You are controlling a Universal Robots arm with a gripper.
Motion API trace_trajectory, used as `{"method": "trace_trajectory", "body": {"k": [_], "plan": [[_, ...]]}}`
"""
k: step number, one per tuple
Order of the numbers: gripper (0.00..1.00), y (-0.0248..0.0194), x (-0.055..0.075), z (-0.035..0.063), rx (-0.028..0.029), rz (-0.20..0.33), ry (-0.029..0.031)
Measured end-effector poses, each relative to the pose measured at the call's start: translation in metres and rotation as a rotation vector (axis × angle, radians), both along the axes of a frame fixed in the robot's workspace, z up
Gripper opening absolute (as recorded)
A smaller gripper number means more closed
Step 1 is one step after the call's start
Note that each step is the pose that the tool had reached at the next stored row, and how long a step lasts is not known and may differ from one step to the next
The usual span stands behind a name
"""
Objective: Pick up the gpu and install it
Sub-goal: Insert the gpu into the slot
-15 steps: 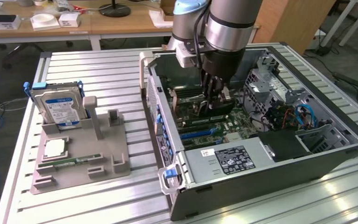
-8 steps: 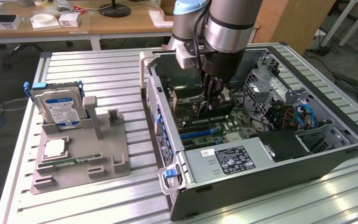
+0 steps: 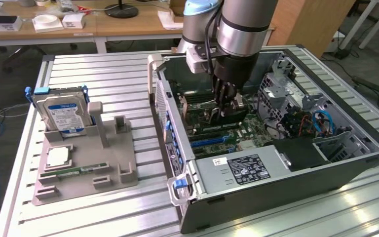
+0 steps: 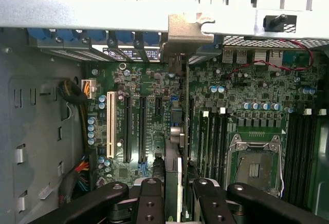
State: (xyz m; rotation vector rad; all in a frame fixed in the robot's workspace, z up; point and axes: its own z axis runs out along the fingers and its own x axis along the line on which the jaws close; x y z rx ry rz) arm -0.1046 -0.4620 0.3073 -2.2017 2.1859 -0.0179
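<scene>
Item: gpu (image 4: 181, 147), a thick circuit card with a dark cooler body, seen edge-on, standing upright over the motherboard (image 4: 247, 85) inside the open computer case (image 3: 347, 163), its silver end bracket (image 4: 187, 29) lying against the case's rear slot wall. Holder: gripper (image 4: 180, 196), reaching down into the case in the exterior view (image 3: 228, 106); its fingers (image 4: 150, 198) are pressed against both faces of the card's top edge, pinching the gpu between them. Position: the card stands in line with the black expansion slots (image 4: 141, 131), with black slots between it and the white slot (image 4: 110, 124); whether its connector edge is fully seated cannot be told. Handling, by judgement: light, stiff and flat, but fragile, with small components and bare contacts; held here across its thick body. Other stock: on the table's slatted top, a grey fixture (image 3: 84, 170) near its left edge carries the hard drive (image 3: 61, 113), a processor (image 3: 57, 156) and a memory stick (image 3: 74, 171).
</scene>
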Motion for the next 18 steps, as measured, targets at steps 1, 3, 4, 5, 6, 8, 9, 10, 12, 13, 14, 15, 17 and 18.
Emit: {"method": "trace_trajectory", "body": {"k": [1,3,4,5,6,8,9,10,12,13,14,15,17,18], "plan": [[0.26,0.0000,0.0001,0.0000,0.0000,0.000,0.0000],[0.26,0.0000,0.0009,-0.0002,0.0003,0.000,-0.0001],[0.26,0.0000,0.0014,-0.0003,0.0003,0.000,-0.0001],[0.26,0.0000,0.0017,-0.0002,0.0001,0.000,-0.0001],[0.26,0.0000,0.0017,-0.0003,0.0000,0.000,0.0000],[0.26,0.0001,0.0018,-0.0008,0.0000,0.000,0.0000],[0.26,0.0001,0.0018,-0.0013,0.0002,0.000,-0.0001],[0.26,0.0000,0.0018,-0.0021,0.0002,0.000,-0.0001],[0.26,0.0000,0.0018,-0.0038,0.0001,0.000,-0.0001],[0.26,0.0000,0.0018,-0.0043,0.0000,0.000,0.0000],[0.26,0.0000,0.0018,-0.0048,0.0000,0.000,0.0000],[0.26,0.0000,0.0018,-0.0052,0.0000,0.000,0.0001],[0.26,0.0000,0.0018,-0.0063,0.0001,0.000,0.0002],[0.26,0.0000,0.0018,-0.0068,0.0001,0.000,0.0002]]}}
